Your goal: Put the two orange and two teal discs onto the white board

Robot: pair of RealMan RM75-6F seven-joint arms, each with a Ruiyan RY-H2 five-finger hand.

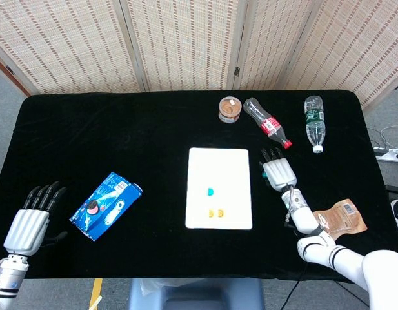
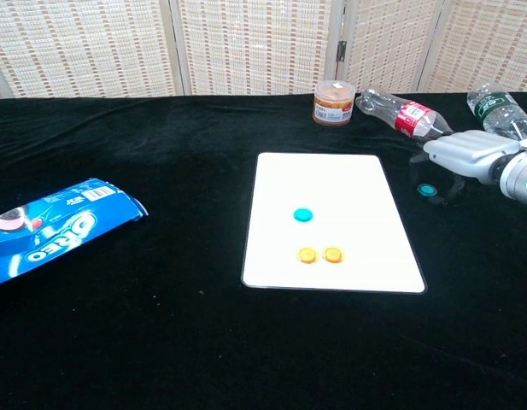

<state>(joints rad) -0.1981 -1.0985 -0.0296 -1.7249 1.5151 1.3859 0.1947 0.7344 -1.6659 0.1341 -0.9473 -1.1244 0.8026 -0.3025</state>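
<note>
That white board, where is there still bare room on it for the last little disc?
The white board is bare across its whole far half and along its right side. Its near middle is crowded: a teal disc sits there, with two orange discs side by side just nearer. The other teal disc lies off the board by the right hand.

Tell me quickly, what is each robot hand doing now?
Left robot hand: open, holding nothing.
Right robot hand: over the teal disc beside the white board; grip cannot be told.
</note>
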